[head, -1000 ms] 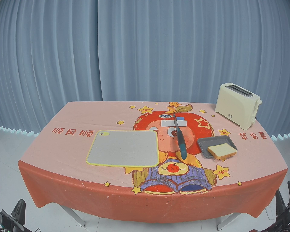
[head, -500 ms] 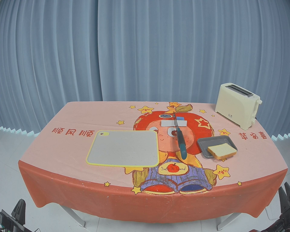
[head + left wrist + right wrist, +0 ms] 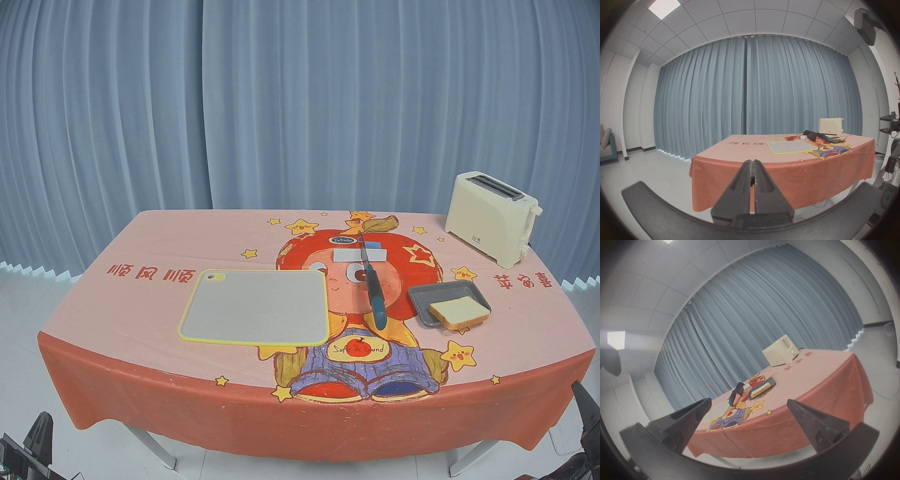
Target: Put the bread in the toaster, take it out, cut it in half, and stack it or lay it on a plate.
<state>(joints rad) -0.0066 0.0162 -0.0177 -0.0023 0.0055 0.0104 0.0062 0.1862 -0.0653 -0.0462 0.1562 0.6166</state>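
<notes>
A slice of bread (image 3: 459, 311) lies on the near end of a grey plate (image 3: 437, 292) at the table's right. The cream toaster (image 3: 492, 215) stands at the far right corner, slots empty. A blue-handled knife (image 3: 374, 292) lies beside the plate, and a grey cutting board (image 3: 256, 306) with a yellow rim sits left of it. My left gripper (image 3: 752, 163) is shut and empty, low, well short of the table's left front. My right gripper (image 3: 748, 400) is open and empty, just short of the table's right front corner, facing the bread (image 3: 758, 391) and toaster (image 3: 780, 351).
An orange cartoon-print cloth (image 3: 156, 250) covers the table and hangs over its front edge. A blue curtain (image 3: 300, 100) runs behind the table. White floor surrounds the table on both sides.
At the head view's lower right corner the right gripper's fingers have shifted slightly. Nothing on the table has moved, and the left gripper stays put.
</notes>
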